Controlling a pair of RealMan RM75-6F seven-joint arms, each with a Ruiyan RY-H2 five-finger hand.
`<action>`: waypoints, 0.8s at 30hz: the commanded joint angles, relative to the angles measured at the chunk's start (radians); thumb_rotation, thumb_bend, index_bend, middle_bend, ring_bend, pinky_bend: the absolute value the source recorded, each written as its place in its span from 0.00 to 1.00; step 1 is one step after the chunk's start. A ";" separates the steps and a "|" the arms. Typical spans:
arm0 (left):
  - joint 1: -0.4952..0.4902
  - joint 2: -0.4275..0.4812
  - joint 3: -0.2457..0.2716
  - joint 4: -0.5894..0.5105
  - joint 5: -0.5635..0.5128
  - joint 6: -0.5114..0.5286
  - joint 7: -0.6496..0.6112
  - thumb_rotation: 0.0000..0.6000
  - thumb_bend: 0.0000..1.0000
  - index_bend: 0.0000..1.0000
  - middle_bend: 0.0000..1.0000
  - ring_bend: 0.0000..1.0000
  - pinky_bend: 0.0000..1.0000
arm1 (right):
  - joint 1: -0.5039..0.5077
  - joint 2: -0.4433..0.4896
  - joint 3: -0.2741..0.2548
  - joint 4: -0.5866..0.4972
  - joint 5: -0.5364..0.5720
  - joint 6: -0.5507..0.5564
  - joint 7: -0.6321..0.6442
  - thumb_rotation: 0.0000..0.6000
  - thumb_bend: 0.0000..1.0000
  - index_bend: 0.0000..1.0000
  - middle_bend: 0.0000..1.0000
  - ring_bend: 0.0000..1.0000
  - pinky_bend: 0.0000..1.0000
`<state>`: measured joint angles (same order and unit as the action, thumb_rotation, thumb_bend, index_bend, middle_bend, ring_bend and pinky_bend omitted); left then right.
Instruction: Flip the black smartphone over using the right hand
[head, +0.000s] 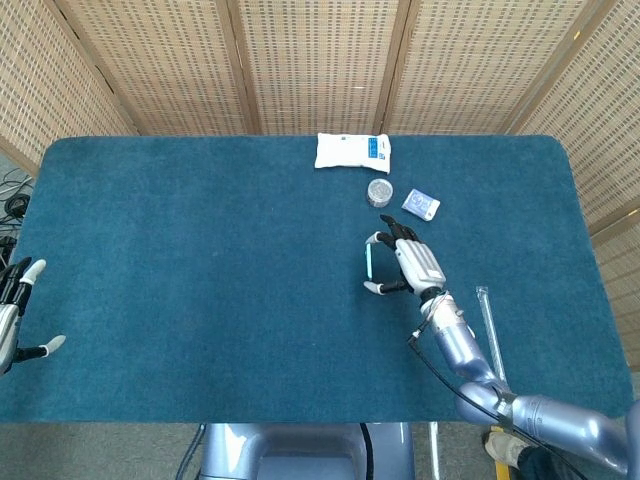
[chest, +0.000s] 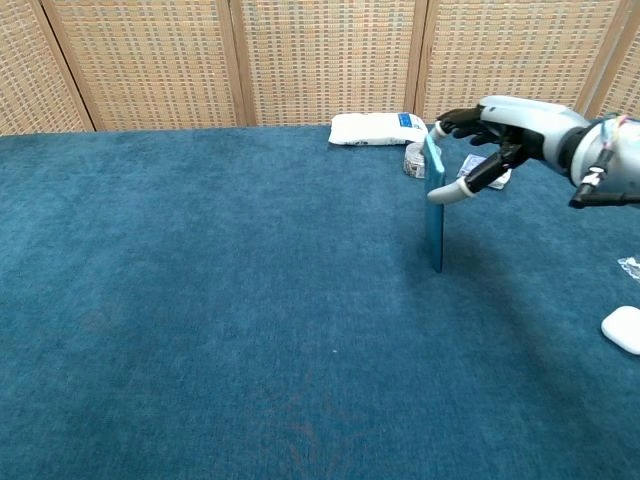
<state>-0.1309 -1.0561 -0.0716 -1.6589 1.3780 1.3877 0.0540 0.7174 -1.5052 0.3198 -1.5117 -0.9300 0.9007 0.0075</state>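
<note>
The black smartphone (chest: 434, 215) stands on end, edge-on to the chest view, showing a thin blue-lit side; its lower end is at the blue cloth. From the head view the smartphone (head: 369, 263) is only a narrow cyan line. My right hand (chest: 497, 132) pinches its upper end between thumb and fingers, the palm to the right of it. In the head view the right hand (head: 414, 264) lies just right of the phone. My left hand (head: 14, 312) hangs at the table's far left edge, fingers apart, holding nothing.
A white packet (head: 352, 150) lies at the back edge, with a small round clear container (head: 379, 192) and a blue-white sachet (head: 420, 205) just behind the phone. A white earbud case (chest: 622, 328) and a clear tube (head: 490, 320) lie at the right.
</note>
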 joint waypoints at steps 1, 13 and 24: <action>0.000 -0.001 0.000 0.000 -0.001 0.000 0.003 1.00 0.00 0.00 0.00 0.00 0.00 | -0.031 0.035 -0.023 0.027 -0.028 -0.043 0.060 1.00 0.36 0.46 0.00 0.00 0.00; 0.003 0.002 0.001 -0.008 0.003 0.009 0.004 1.00 0.00 0.00 0.00 0.00 0.00 | -0.144 0.194 -0.122 0.136 -0.300 -0.099 0.357 1.00 0.34 0.07 0.00 0.00 0.00; 0.015 -0.002 0.022 -0.028 0.056 0.043 0.031 1.00 0.00 0.00 0.00 0.00 0.00 | -0.278 0.371 -0.204 0.082 -0.507 0.094 0.508 1.00 0.30 0.07 0.00 0.00 0.00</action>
<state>-0.1180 -1.0576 -0.0516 -1.6860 1.4306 1.4278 0.0825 0.4842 -1.1799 0.1466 -1.4033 -1.3843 0.9296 0.5015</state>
